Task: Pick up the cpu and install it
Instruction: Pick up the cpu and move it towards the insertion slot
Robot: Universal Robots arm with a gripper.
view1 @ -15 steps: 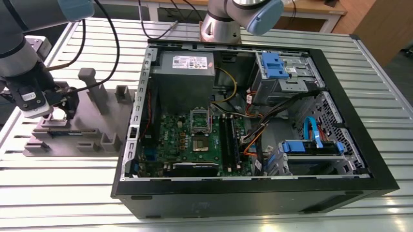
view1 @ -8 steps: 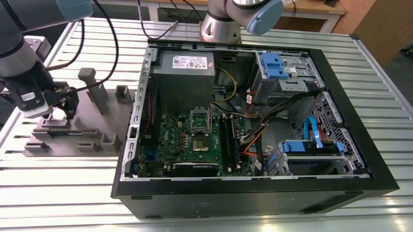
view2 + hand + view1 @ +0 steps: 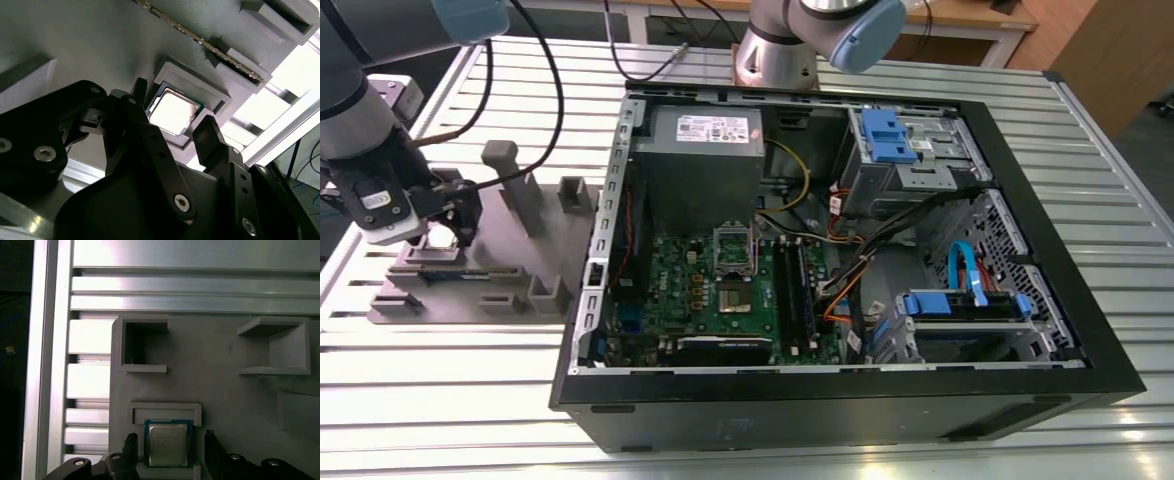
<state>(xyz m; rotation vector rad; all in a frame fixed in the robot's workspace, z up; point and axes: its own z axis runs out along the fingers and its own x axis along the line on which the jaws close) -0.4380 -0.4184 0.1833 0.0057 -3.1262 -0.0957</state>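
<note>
The cpu (image 3: pixel 168 444), a small square chip with a shiny silver top, lies flat in a shallow recess of the grey plastic tray (image 3: pixel 220 400). It gleams between the black fingers in the second wrist view (image 3: pixel 172 114). My gripper (image 3: pixel 170 438) is open just above the tray, one finger (image 3: pixel 129 449) on each side of the chip with a small gap to its edges. In the exterior view the gripper (image 3: pixel 447 225) hangs over the tray (image 3: pixel 520 275) at that view's left. Inside the open computer case (image 3: pixel 1067 300), the motherboard socket (image 3: pixel 735 292) lies uncovered.
The tray carries upright blocks (image 3: pixel 500 165) and box-shaped pockets (image 3: pixel 142 347). A memory stick (image 3: pixel 200 45) lies in a slot of the tray. The case holds a power supply (image 3: pixel 700 135), blue drive brackets (image 3: pixel 887 135) and loose cables (image 3: pixel 854 270). Everything rests on a slatted aluminium table (image 3: pixel 454 400).
</note>
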